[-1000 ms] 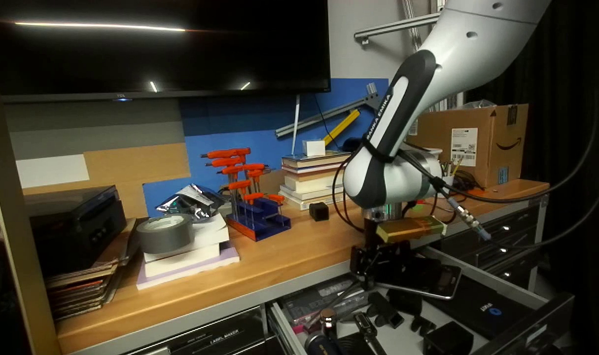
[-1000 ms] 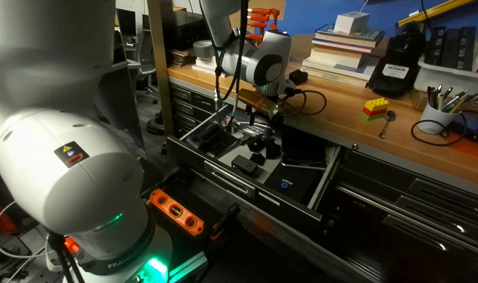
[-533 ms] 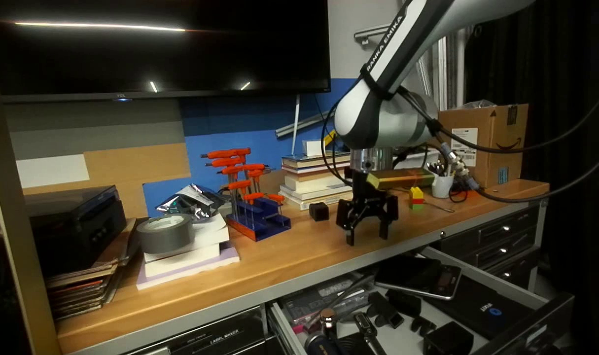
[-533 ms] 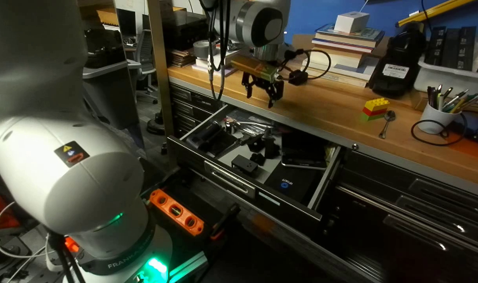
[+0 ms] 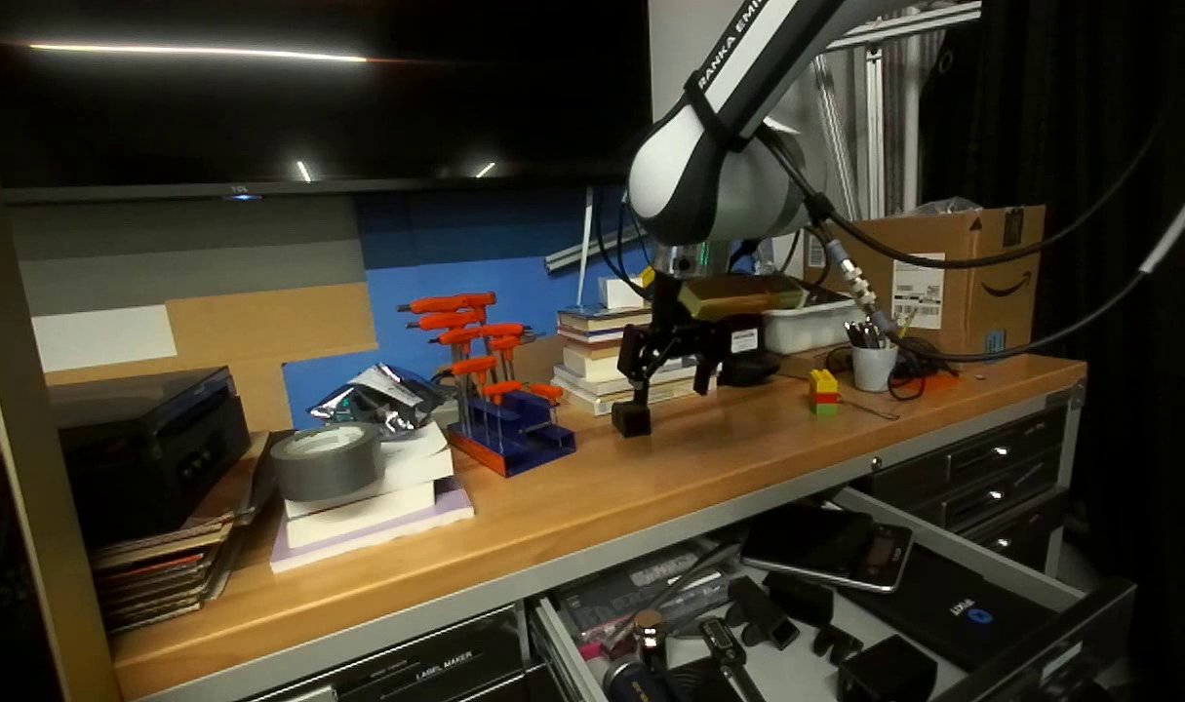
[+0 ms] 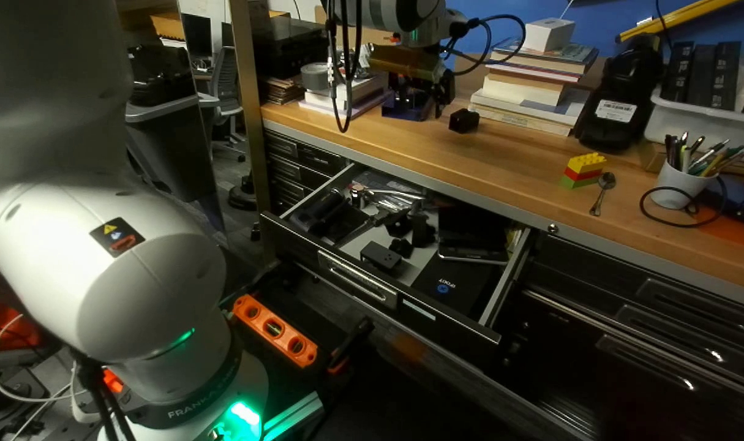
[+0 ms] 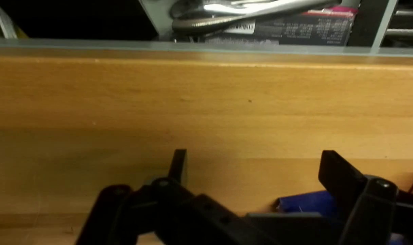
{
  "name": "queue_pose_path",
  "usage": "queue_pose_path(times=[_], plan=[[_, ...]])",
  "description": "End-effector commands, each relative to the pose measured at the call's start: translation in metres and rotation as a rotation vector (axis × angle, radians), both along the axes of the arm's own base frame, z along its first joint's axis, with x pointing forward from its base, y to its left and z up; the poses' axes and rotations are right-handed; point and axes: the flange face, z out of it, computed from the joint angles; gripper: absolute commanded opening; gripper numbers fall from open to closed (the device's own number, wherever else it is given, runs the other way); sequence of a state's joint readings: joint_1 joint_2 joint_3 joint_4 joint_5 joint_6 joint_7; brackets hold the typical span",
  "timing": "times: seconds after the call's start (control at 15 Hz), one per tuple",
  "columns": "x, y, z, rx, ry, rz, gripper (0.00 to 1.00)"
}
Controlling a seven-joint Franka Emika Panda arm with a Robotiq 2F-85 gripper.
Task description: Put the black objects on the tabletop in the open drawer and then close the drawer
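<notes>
Wooden desk (image 6: 500, 164), drawer (image 6: 301, 245) open below. End effector (image 7: 254, 154) spread wide, holding nothing. Grasp next, I'd guess: centre over block (image 6: 463, 120), lower straight, avoid rack (image 5: 529, 444).

This looks like a robotics lab with a workshop's clutter. A white robot arm (image 6: 145, 263) stands near a long wooden tabletop (image 6: 506, 160), with black drawers (image 5: 982, 463) built in below it. A drawer front (image 5: 407, 673) is lettered "LABEL MAKER", and the open drawer (image 6: 358, 278) holds a jumble of gadgets (image 6: 381, 256). Along the tabletop are a blue rack (image 5: 529, 453) of red-handled tools (image 5: 460, 320), a roll of grey tape (image 5: 324, 476), stacked books (image 6: 525, 92) and a cup (image 6: 681, 184) of pens (image 6: 672, 151). A wide television (image 5: 309, 107) is above it, and a desk chair (image 6: 226, 76) shows in the background.
</notes>
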State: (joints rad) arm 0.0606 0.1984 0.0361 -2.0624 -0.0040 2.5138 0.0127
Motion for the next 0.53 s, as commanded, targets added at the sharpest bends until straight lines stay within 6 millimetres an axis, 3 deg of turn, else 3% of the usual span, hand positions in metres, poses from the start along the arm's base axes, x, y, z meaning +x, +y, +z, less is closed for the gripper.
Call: queue_pose_path(times=[0.0, 0.47], plan=[[0.045, 0.011, -0.001, -0.015, -0.095, -0.021, 1.0], [0.118, 0.013, -0.042, 0.025, -0.107, -0.152, 1.0]])
